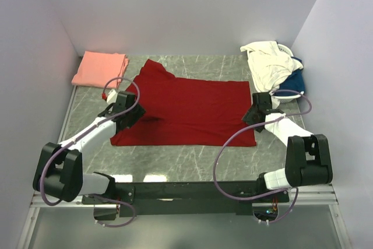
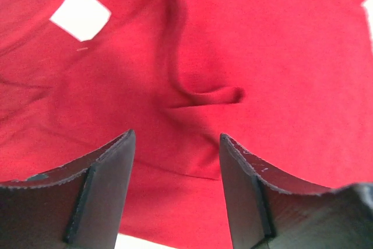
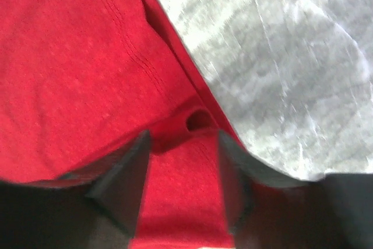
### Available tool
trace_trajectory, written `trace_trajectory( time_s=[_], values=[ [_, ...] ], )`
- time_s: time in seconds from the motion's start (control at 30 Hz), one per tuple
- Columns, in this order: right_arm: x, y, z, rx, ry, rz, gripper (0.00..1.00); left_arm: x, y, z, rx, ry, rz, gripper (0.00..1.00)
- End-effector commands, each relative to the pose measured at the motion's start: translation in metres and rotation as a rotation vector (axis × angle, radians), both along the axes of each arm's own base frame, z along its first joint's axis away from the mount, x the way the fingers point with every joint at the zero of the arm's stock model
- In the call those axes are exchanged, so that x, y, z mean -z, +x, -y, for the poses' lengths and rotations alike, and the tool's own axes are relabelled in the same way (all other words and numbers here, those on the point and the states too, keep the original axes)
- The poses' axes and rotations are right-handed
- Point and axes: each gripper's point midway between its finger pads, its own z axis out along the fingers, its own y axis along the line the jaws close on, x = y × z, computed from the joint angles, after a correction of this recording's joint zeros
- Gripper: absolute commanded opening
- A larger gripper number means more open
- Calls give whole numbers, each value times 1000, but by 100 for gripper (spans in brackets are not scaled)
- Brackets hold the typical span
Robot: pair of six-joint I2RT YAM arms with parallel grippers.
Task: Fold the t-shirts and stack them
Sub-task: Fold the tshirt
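The red t-shirt (image 1: 192, 109) lies flat mid-frame on the tabletop (image 1: 186, 158), its long axis running left to right. My left claw (image 1: 132, 115) sits over its left edge, jaws parted, holding nothing. My right claw (image 1: 256, 111) straddles the right hem, also parted. Each edge lies under its own arm. The pink tee (image 1: 100, 68) upper left and the white-and-blue heap (image 1: 273, 62) upper right crowd the far corners, so I judge the room is toward the bottom of the frame.
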Motion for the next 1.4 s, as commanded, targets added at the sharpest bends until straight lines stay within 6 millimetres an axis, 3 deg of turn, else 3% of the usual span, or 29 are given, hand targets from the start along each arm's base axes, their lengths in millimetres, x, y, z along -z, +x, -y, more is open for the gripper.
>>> trace_trajectory(
  time_s=[0.0, 0.07, 0.13, 0.17, 0.2, 0.4, 0.73, 0.93, 1.03, 1.07, 1.13, 1.17, 1.2, 1.27, 1.37],
  values=[
    [-17, 26, 5, 33, -6, 64, 52, -2, -6, -13, -37, -15, 26, 64],
    [-16, 28, 5, 34, 3, 61, 45, 9, -14, -23, -58, -11, 1, 63],
    [-18, 29, 5, 37, 5, 64, 28, 10, -20, -30, -73, -6, 3, 61],
    [-17, 29, 5, 36, 2, 61, 16, 14, -25, -36, -89, -3, -3, 61],
    [-19, 30, 6, 39, -1, 63, 12, 15, -27, -39, -95, 2, -5, 60],
    [-11, 29, 20, 72, -11, 28, 5, 29, -42, -57, -160, 19, -40, 56],
    [-8, 35, 32, 115, -3, 20, 5, 58, -58, -70, -204, 1, -130, 50],
    [-14, 48, 33, 123, 13, 27, 12, 63, -64, -77, -218, 15, -139, 49],
    [-13, 48, 33, 126, 11, 23, 27, 63, -65, -79, -221, 14, -139, 50],
    [-12, 47, 34, 130, 8, 20, 42, 62, -65, -79, -222, 12, -134, 50],
    [-17, 45, 34, 128, 9, 30, 56, 57, -65, -81, -222, 11, -128, 50],
    [-21, 45, 33, 123, 11, 39, 67, 52, -64, -81, -220, 11, -112, 50],
    [-24, 44, 33, 120, 12, 44, 70, 47, -62, -82, -219, 15, -98, 52],
    [-37, 42, 30, 95, 14, 78, 71, 27, -57, -83, -214, 22, -52, 53],
    [-55, 41, 1, 0, 55, 140, 73, -3, -46, -80, -193, 8, 35, 55]
  ],
)
